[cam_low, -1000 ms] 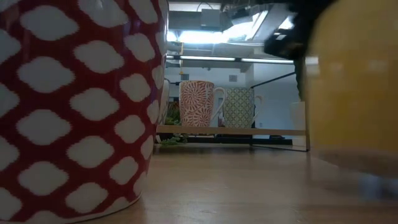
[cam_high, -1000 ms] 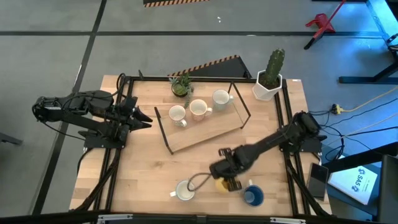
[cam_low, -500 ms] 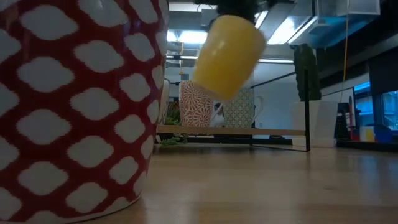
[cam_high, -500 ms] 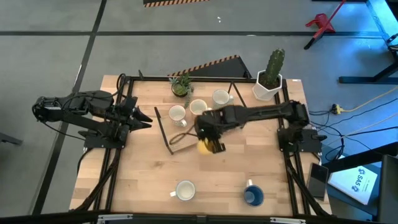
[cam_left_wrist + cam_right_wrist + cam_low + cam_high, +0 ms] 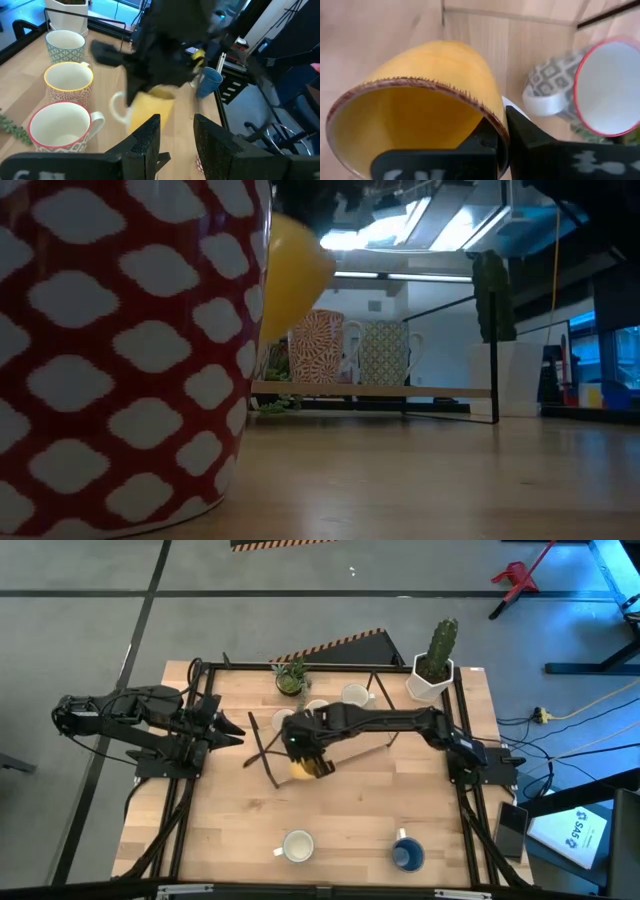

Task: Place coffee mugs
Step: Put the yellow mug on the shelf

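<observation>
My right gripper (image 5: 306,752) is shut on the orange-yellow mug (image 5: 302,769), which is in the air over the near left part of the wooden tray (image 5: 340,752). The low view shows that mug (image 5: 292,276) tilted, well above the table. Three patterned mugs (image 5: 68,80) stand on the tray's far part. A white mug (image 5: 297,845) and a blue mug (image 5: 405,855) stand near the table's near edge. My left gripper (image 5: 232,730) waits open at the table's left, pointing at the tray. My right gripper (image 5: 500,131) pinches the orange-yellow mug's rim (image 5: 492,120), one finger inside the mug and one outside against its wall. The fingers come from above. The mug is lifted clear and hangs tilted below them, its handle (image 5: 116,107) sticking out sideways.
A white hexagonal cactus pot (image 5: 432,668) stands at the far right corner, a small green plant (image 5: 292,677) behind the tray. The tray has a thin black wire frame (image 5: 262,745). A red-and-white mug (image 5: 120,350) fills the low view's left. Bare wood lies between the tray and the near mugs.
My right gripper has carried the orange-yellow mug from the table's near edge, between the white and blue mugs, up and toward the far left, until it is over the tray's near left part. The mug is lifted clear and tilted.
</observation>
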